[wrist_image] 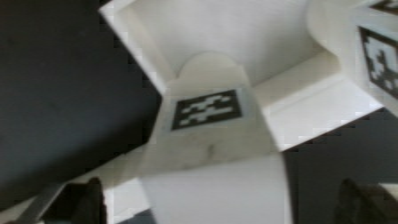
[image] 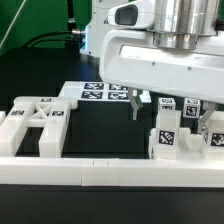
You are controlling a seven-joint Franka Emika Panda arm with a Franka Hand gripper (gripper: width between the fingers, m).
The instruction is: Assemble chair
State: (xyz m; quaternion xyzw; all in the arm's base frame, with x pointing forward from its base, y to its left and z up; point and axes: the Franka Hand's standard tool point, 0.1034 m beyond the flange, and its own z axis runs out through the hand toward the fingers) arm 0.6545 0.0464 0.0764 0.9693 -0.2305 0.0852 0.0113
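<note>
- A matte black tabletop is spreading across the middle of the exterior view, and it is also showing as the dark area in the wrist view.
- A thin, flat white marker board carrying black-and-white square tags is lying at the tabletop's far side, its end toward the exterior view's right being partly hidden.
- A long plain white border rail is running along the tabletop's near edge, across the whole exterior view.
- A blurred green patch is showing in the dark background.
</note>
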